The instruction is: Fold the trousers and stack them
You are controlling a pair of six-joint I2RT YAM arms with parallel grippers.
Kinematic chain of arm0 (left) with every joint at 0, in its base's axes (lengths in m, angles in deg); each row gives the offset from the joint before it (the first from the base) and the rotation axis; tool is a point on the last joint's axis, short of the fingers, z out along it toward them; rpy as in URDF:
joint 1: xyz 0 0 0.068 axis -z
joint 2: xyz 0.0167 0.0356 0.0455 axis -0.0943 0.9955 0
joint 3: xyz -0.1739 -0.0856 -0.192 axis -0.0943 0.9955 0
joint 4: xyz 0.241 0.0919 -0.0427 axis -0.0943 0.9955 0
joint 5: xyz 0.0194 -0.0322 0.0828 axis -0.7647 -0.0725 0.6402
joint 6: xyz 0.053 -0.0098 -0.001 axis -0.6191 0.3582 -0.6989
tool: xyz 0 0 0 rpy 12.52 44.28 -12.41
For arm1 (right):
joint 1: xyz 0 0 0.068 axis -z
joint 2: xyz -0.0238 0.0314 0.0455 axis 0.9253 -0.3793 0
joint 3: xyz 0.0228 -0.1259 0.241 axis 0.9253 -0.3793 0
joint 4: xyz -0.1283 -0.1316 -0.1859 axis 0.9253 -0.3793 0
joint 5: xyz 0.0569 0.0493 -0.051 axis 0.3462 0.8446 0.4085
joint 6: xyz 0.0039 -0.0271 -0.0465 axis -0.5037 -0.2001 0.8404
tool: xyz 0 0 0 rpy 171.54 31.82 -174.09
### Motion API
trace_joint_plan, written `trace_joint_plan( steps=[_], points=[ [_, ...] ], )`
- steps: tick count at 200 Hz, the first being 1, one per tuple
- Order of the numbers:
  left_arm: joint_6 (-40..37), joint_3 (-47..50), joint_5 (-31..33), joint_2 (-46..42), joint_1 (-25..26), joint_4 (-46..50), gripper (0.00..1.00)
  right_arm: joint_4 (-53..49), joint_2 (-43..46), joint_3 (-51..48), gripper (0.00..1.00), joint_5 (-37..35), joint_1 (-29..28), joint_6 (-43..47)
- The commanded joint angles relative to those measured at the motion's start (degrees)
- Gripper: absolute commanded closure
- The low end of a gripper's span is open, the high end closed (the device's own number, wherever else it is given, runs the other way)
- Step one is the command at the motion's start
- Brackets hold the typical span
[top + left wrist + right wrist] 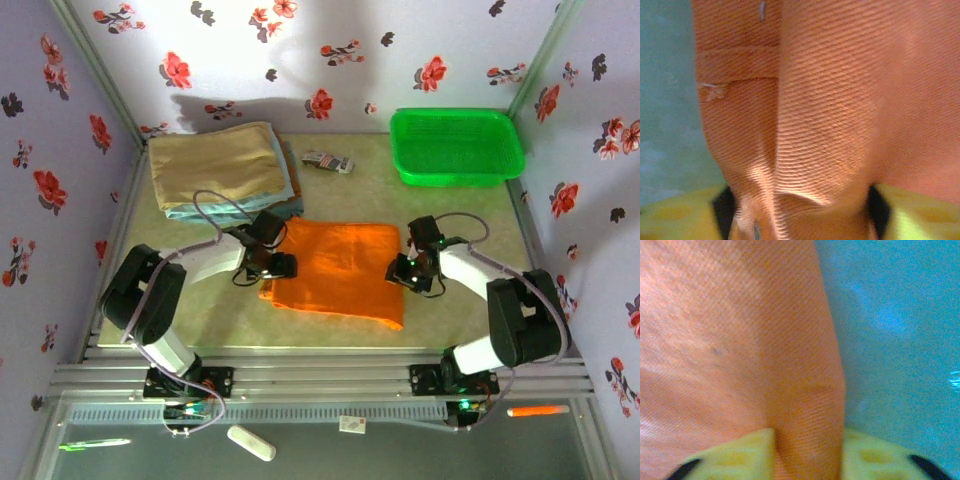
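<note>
The orange trousers (340, 270) lie folded in a rough rectangle on the middle of the table. My left gripper (283, 265) is at their left edge. In the left wrist view a raised fold of the trousers (830, 125) fills the wide gap between the yellow fingers (920, 210) of that gripper (800, 220), and the cloth bunches there. My right gripper (397, 272) is at the right edge. In the right wrist view its fingers (735, 455) pinch a narrow ridge of the trousers (740, 340) in the gripper (807, 455).
A tan folded cloth (215, 165) lies on a light blue one (185, 212) at the back left. A green basket (400, 150) stands at the back right. A small printed packet (328, 161) lies between them. Bare table (230, 315) shows in front of the trousers.
</note>
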Motion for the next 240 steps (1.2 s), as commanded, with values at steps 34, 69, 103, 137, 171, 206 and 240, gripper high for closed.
trace_joint_plan(
  steps=[34,69,103,137,171,206,240],
  points=[
    [-0.23,4.12,-4.57,-0.59,-0.04,-6.37,0.83,3.6,-0.78,-3.63,0.94,4.74,-0.14,-1.87],
    [-0.03,4.35,-4.35,-5.75,-0.04,-3.91,1.0,1.0,5.38,-2.81,1.0,3.18,-0.15,-3.36],
    [1.02,-1.53,-2.44,-13.71,-0.04,5.21,1.0,-4.83,13.83,1.17,1.0,0.64,-0.42,-3.99],
    [0.67,-7.87,-2.01,-16.56,-0.04,11.53,1.0,-11.35,17.64,7.11,1.0,-2.27,-1.33,-3.05],
    [-0.91,-13.7,2.54,-20.97,0.18,17.93,1.0,-13.74,18.88,13.64,1.0,-4.1,-4.63,-3.8],
    [-5.67,-22.07,6.59,-22.05,-12.18,24.56,1.0,-11.76,8.25,29.28,1.0,-6.72,-11.58,-3.52],
    [-9.31,-29.95,4.04,-18.83,-28.55,24.79,1.0,-8.1,-11.51,51.05,1.0,-4.51,-14.42,-2.09]
  ],
)
